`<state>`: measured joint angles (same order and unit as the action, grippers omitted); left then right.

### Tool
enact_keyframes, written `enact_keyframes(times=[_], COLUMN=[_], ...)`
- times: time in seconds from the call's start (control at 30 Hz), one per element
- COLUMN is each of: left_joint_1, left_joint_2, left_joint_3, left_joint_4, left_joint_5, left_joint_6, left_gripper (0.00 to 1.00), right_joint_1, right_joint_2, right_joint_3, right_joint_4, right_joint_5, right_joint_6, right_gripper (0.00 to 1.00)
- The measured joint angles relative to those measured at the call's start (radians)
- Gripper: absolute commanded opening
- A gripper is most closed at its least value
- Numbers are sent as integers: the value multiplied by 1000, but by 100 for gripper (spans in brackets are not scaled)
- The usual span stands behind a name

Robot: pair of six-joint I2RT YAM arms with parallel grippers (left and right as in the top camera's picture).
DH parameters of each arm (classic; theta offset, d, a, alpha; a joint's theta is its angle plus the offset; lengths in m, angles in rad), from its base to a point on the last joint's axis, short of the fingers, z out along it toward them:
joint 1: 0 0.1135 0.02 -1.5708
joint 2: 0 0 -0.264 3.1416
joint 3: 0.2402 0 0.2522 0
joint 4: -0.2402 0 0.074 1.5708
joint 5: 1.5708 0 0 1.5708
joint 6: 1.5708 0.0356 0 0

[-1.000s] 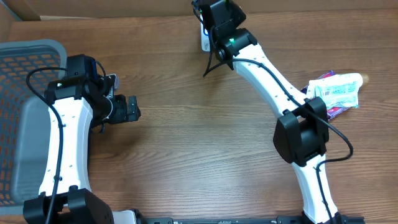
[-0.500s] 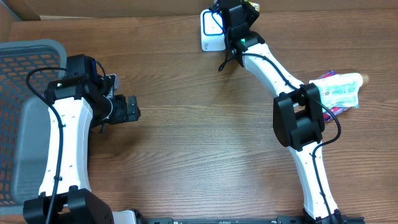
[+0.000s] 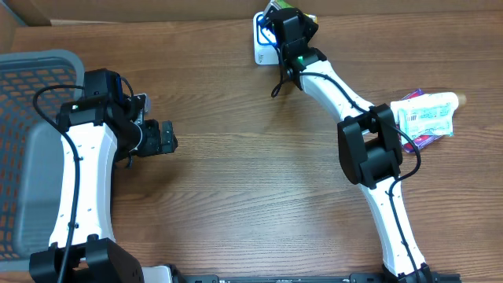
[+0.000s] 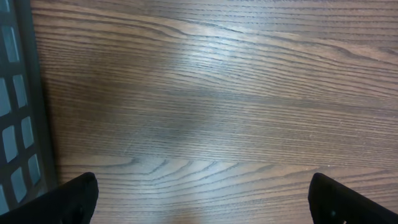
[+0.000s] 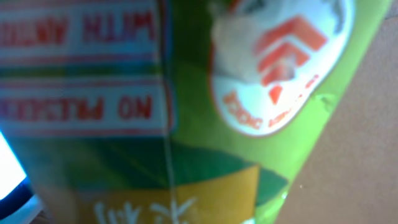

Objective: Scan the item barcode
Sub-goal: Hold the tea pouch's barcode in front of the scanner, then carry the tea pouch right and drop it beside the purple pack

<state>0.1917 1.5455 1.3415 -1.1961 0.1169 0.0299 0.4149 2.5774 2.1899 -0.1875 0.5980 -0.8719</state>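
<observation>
A green snack packet (image 5: pixel 186 112) with red and white print fills the right wrist view, too close to be sharp. From overhead, a sliver of the packet (image 3: pixel 277 5) shows at the table's far edge, with my right gripper (image 3: pixel 287 14) shut on it. The rest of the packet is hidden behind the gripper. Just left of and below it lies the white barcode scanner (image 3: pixel 262 43) with its blue light. The scanner's glow (image 5: pixel 9 177) shows at the packet's lower left. My left gripper (image 3: pixel 167 137) (image 4: pixel 202 205) hangs open over bare wood at the left.
A grey mesh basket (image 3: pixel 31 86) stands at the table's left edge, and its wall (image 4: pixel 12 93) shows beside the left gripper. A pile of packaged items (image 3: pixel 424 116) lies at the right, behind the right arm's elbow.
The right wrist swung right with the packet, uncovering the scanner, then came back a little left. The right elbow shifted left. The left arm has not moved.
</observation>
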Motion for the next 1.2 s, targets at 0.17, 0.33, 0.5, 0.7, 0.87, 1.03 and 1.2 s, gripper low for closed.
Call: enact_keyframes(times=[0.17, 0.33, 0.5, 0.7, 0.87, 1.03, 1.2], left_joint_1=[0, 0, 0, 0, 0, 0, 0], left_joint_2=[0, 0, 0, 0, 0, 0, 0], left_joint_3=[0, 0, 0, 0, 0, 0, 0], left_joint_4=[0, 0, 0, 0, 0, 0, 0], left_joint_5=[0, 0, 0, 0, 0, 0, 0], left_joint_6=[0, 0, 0, 0, 0, 0, 0], left_gripper=[100, 100, 100, 100, 100, 100, 100], right_joint_1=[0, 3, 8, 16, 28, 60, 115], right_joint_2=[0, 0, 0, 0, 0, -25, -206], right_joint_3=[0, 0, 0, 0, 0, 0, -3], right_joint_4=[0, 0, -8, -14, -28, -188, -524], right_joint_5=[0, 0, 3, 37, 80, 88, 77], right_joint_6=[-1, -4, -5, -19, -7, 106, 327], right_gripper=[10, 10, 10, 16, 8, 4, 4])
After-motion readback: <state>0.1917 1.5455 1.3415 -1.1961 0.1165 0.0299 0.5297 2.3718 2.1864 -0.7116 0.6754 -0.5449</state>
